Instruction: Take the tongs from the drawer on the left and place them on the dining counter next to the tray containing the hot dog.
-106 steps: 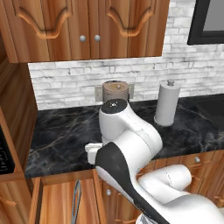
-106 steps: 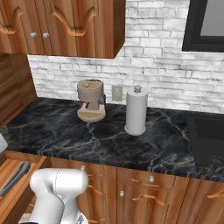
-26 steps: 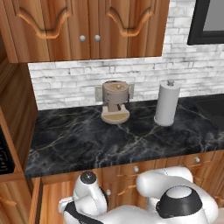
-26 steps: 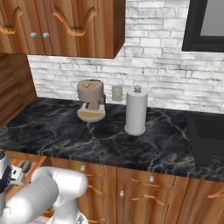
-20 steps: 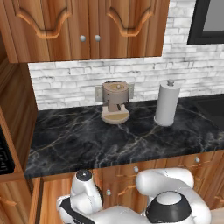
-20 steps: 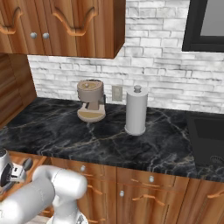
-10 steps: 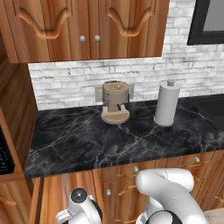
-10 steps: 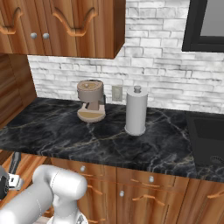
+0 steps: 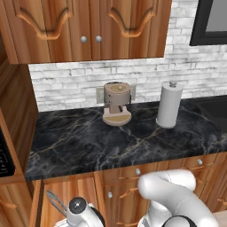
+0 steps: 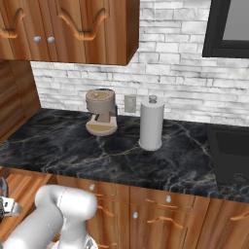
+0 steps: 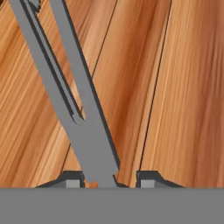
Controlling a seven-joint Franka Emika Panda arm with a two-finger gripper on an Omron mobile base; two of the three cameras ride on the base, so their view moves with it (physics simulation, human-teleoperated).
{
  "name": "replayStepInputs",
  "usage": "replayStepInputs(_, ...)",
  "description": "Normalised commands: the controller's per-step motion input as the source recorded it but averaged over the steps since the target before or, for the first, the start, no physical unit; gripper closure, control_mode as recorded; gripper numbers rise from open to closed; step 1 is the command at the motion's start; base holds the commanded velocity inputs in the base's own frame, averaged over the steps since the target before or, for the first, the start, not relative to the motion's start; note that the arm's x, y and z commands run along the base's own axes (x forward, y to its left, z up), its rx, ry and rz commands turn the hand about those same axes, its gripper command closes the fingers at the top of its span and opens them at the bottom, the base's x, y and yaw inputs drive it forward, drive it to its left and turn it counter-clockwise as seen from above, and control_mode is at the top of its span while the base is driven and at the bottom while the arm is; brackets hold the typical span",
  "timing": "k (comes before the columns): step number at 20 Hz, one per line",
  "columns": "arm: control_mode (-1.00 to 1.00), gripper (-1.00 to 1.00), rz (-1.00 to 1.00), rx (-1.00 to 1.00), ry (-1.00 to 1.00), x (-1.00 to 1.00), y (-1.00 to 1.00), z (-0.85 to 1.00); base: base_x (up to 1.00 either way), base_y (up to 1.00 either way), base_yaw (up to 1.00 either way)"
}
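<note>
Slim grey tongs [image 11: 83, 113] are held in my gripper over the wooden floor of the open drawer [image 11: 183, 87]. Their two arms spread toward the top of the hand view and join between my fingertips. My gripper [image 11: 109, 179] is closed on that joined end and holds it. In the left base view the hand [image 9: 79, 208] sits low in the drawer [image 9: 42, 195], and a tongs arm [image 9: 55, 201] sticks out beside it. The dining counter and blue tray are out of view.
Above the drawer runs a black marble counter [image 9: 88, 142] carrying a brown coffee machine [image 9: 117, 103] and a paper towel roll [image 9: 170, 104]. Closed drawers with silver knobs [image 10: 168, 199] sit to the right. Wood wall cabinets [image 9: 88, 26] hang overhead.
The arm has sunk steadily below the counter edge, and the hand has dropped down into the open drawer onto the tongs.
</note>
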Motion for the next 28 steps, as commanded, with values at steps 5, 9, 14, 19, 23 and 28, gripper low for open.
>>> replayStepInputs(5,-1.00,1.00,-0.03,0.14,-0.07,-1.00,0.00,0.25,0.00,0.00,0.00)
replayStepInputs(9,-1.00,1.00,-0.12,0.12,-0.12,-0.55,0.00,1.00,0.00,0.00,0.00)
replayStepInputs(14,-1.00,1.00,-0.14,0.03,-0.02,-0.12,0.00,1.00,0.00,0.00,0.00)
replayStepInputs(19,-1.00,1.00,-0.15,0.00,0.00,-0.14,0.00,1.00,0.00,0.00,0.00)
replayStepInputs(23,-1.00,1.00,-0.16,0.00,0.00,0.00,-0.02,1.00,0.00,0.00,0.00)
replayStepInputs(28,-1.00,1.00,-0.12,0.00,0.03,0.10,-0.30,1.00,0.00,0.00,0.00)
